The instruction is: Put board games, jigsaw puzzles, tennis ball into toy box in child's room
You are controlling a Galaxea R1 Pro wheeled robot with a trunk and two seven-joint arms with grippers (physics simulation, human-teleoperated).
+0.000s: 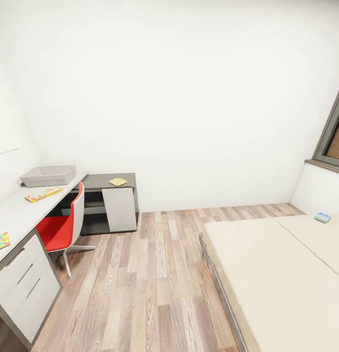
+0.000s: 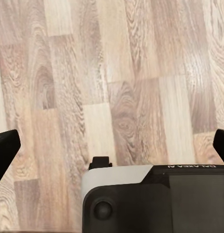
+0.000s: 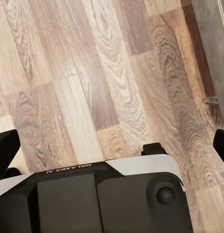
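In the head view the pale grey toy box (image 1: 48,175) stands at the far end of the table (image 1: 12,210). A colourful board game (image 1: 43,194) lies just in front of it. One jigsaw puzzle (image 1: 0,241) lies on the near part of the table, another (image 1: 118,182) on the dark corner section. A small blue-green board game (image 1: 322,217) rests at the far right of the bed (image 1: 282,274). The tennis ball is out of view. My left gripper (image 2: 112,145) and right gripper (image 3: 112,148) hang open over the wood floor, holding nothing.
A red chair (image 1: 61,227) is pushed up to the table, beyond the white drawers (image 1: 27,283). Wood-plank floor (image 1: 154,274) runs between table and bed. A window frame (image 1: 335,132) sits in the right wall.
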